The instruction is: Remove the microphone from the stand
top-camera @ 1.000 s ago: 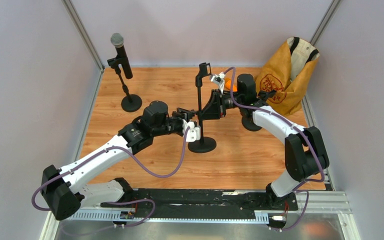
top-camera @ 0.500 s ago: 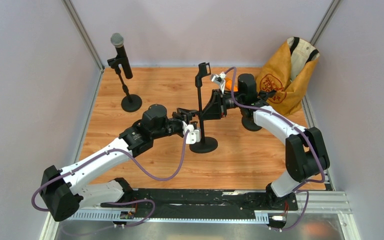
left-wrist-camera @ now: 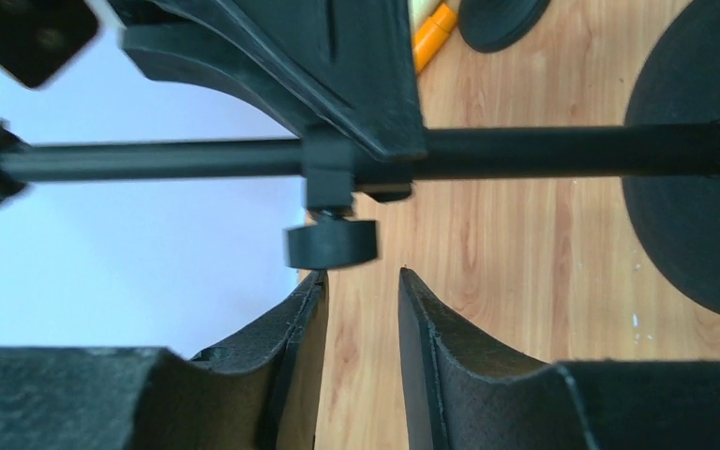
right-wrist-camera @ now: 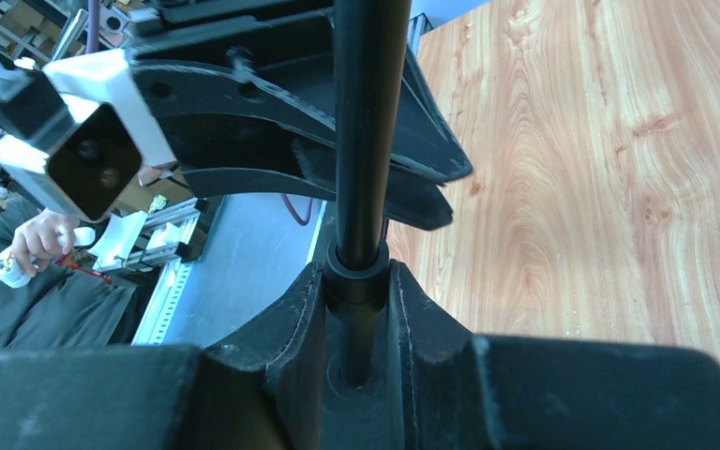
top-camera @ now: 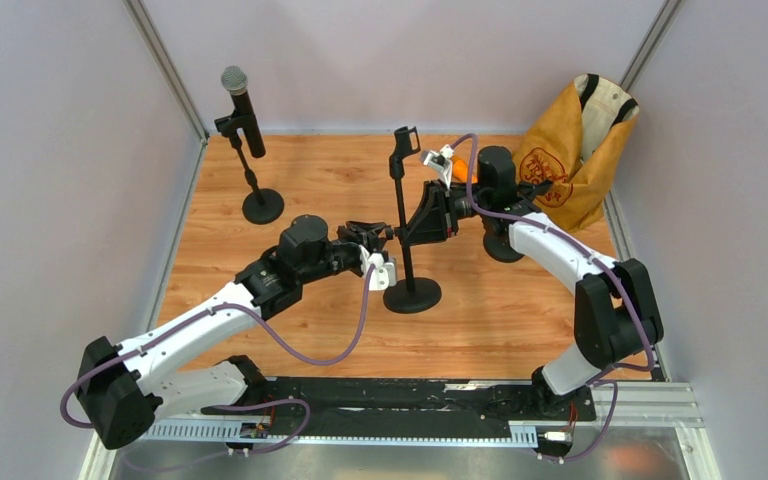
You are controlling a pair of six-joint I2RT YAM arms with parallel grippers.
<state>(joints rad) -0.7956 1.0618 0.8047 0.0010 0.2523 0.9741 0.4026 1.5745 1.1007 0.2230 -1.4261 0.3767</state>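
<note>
Right claw (right-wrist-camera: 356,281) clamped on centre stand pole (top-camera: 407,265); left claw (left-wrist-camera: 361,277) part-open, empty, beside knob (left-wrist-camera: 332,244). Microphone (top-camera: 243,110) far-left; bag (top-camera: 560,165) far-right.

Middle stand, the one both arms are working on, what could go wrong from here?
The left pincer, part open, sits just short of the knob; closing may miss it or loosen the pole. The right pincer clamps that pole, so a pull might tip the stand. Its clip is empty; the microphone stands far left.
</note>
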